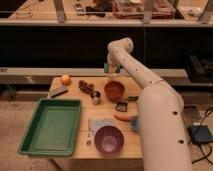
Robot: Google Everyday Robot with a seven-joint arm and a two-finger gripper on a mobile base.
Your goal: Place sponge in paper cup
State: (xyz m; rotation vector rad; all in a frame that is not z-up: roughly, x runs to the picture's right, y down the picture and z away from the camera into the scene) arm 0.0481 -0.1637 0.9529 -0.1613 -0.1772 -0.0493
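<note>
gripper (113,74) above table (131,150) far edge, near bowl (114,90).

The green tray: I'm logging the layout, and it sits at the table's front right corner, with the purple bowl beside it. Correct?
Not quite. The camera view shows the green tray at the table's front left corner; the purple bowl is beside it, to its right. The gripper hangs over the far edge, above the brown bowl.
</note>
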